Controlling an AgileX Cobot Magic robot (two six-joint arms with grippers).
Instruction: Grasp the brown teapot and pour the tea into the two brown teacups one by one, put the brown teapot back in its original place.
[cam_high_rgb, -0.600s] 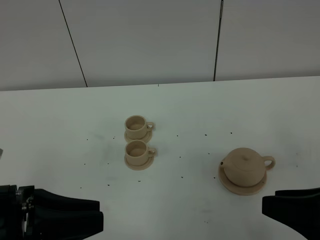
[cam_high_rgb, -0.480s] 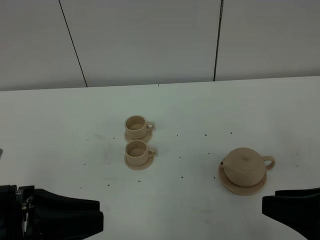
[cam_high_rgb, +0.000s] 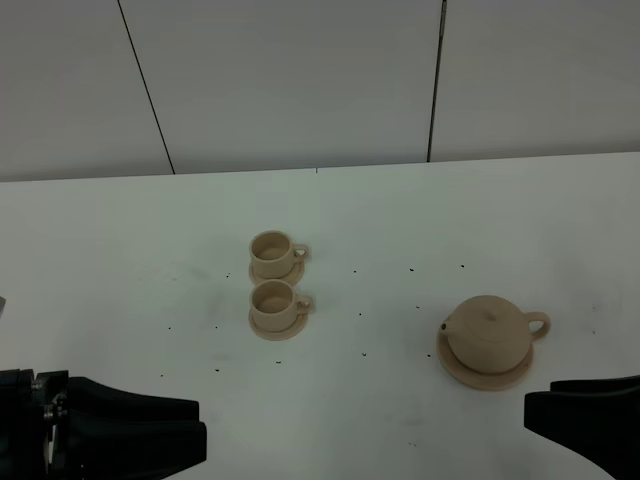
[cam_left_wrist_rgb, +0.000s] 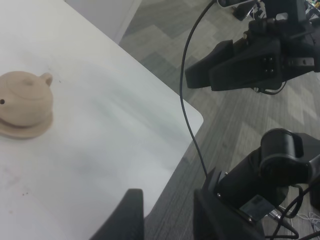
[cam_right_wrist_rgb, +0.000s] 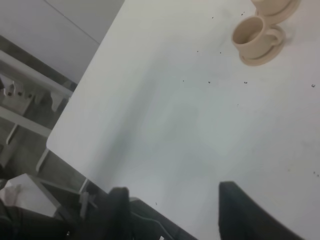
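Tan-beige and matte, the brown teapot (cam_high_rgb: 488, 333) sits upright on its wide saucer (cam_high_rgb: 470, 378) toward the right of the white counter (cam_high_rgb: 400, 210). Its lid is on, its short spout is turned toward the cups, and its loop handle faces the opposite way.

Well apart from it, left of centre, the far teacup (cam_high_rgb: 269, 250) and the near teacup (cam_high_rgb: 271, 299) stand one behind the other. Each is upright on its own small saucer (cam_high_rgb: 280, 331), with its handle pointing toward the teapot's side. Tiny dark specks (cam_high_rgb: 362, 314) dot the counter between the cups and the pot, and grey wall panels (cam_high_rgb: 300, 80) rise behind.

The left gripper (cam_high_rgb: 200, 428) lies low at the near-left corner of the overhead view, well short of the cups. Its jaws are released with a clear gap and grasp nothing. Its wrist camera looks through that gap, across the counter's rounded corner, to the teapot on its saucer, with a patterned grey floor (cam_left_wrist_rgb: 165, 30) and a thin black cable (cam_left_wrist_rgb: 187, 100) beyond.

The right gripper (cam_right_wrist_rgb: 172, 210) shows only as a dark shape at the near-right corner of the overhead view, close to the teapot but not touching it. Its wrist camera shows the jaws spread wide over bare counter, with nothing between them. In that view one teacup and its saucer appear in full farther off, and the other is cut by the frame edge.
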